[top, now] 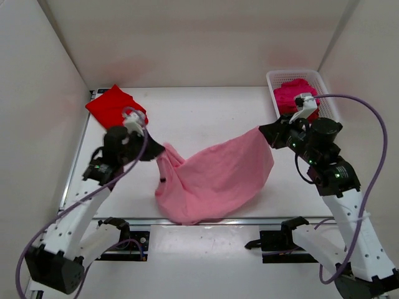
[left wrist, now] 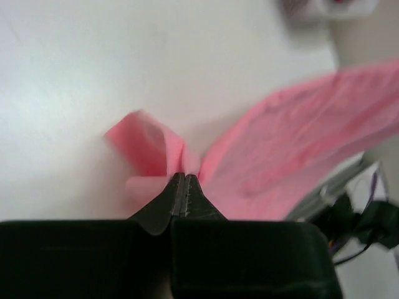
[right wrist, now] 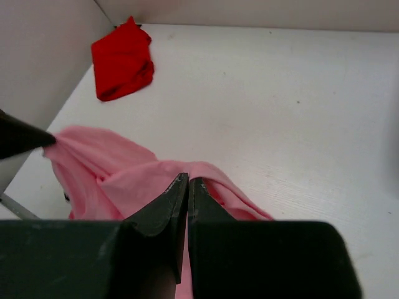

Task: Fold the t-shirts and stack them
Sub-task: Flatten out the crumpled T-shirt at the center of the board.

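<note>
Left hand pinching pink t-shirt | right hand pinching its other end

The light pink t-shirt at centre is plain; a bright red t-shirt shows at ten o'clock, and a seemingly plain magenta t-shirt in the white lattice basket at two o'clock.

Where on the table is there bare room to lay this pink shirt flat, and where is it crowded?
Widest bare patch: the far middle of the table, between the red shirt at left and the basket at right, behind the pink shirt. Crowded: the near half, where the left claw and right claw hold that shirt stretched.
</note>
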Motion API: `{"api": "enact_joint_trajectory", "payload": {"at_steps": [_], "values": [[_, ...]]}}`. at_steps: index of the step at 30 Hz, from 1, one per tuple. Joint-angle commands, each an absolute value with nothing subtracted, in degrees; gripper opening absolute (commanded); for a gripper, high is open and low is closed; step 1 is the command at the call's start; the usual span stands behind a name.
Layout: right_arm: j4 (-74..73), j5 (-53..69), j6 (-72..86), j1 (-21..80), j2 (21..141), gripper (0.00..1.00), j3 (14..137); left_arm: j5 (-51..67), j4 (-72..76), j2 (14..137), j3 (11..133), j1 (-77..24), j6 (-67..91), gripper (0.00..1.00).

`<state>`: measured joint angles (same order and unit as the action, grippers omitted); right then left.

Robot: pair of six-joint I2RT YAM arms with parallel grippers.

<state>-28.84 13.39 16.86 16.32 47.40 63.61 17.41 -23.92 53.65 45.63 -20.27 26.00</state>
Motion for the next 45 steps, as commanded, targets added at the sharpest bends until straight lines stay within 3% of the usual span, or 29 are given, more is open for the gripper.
{"api": "enact_joint_trajectory", "payload": {"at_steps": [1,9,14,16,18,22,25,29,32,39,45], "values": [[-32.07,8.02,15.64,20.91,45.17,0.00,71.35,21.01,-34.61,47.56,59.63,-12.86,22.42,0.00],[-38.23,-6.76,15.03,37.95,45.78,0.00,87.70,10.14,-50.70,55.52,93.74,-15.62,19.34,0.00],[-37.35,-14.04,13.54,44.63,49.03,0.00,86.50,2.48,-54.40,63.87,106.24,-18.46,18.28,0.00],[-36.39,-16.08,12.57,45.36,51.49,0.00,83.77,3.15,-54.85,66.00,107.23,-18.11,17.93,0.00],[-34.02,-8.76,13.18,39.93,54.04,0.00,78.34,5.09,-53.97,67.49,104.61,-15.92,17.05,0.00],[-22.45,19.01,17.65,13.25,55.54,0.00,63.32,13.89,-52.29,71.61,99.67,-6.16,16.00,0.00],[-18.10,23.99,19.25,6.16,56.25,0.00,59.94,16.07,-52.12,74.26,103.07,-6.85,17.04,0.00],[-20.47,18.38,16.44,10.53,58.18,0.01,68.52,16.34,-50.90,74.71,110.29,-9.49,20.73,0.00],[-22.32,16.44,15.65,15.53,57.14,0.00,73.11,20.03,-48.53,71.47,108.37,-8.62,23.37,0.00],[-29.43,5.02,14.15,28.64,48.71,0.00,69.53,13.28,-51.68,67.06,108.46,-11.60,21.53,0.00],[-31.03,5.77,12.75,24.11,46.14,0.00,65.66,11.16,-52.91,68.11,110.04,-13.62,21.09,0.00]]}}
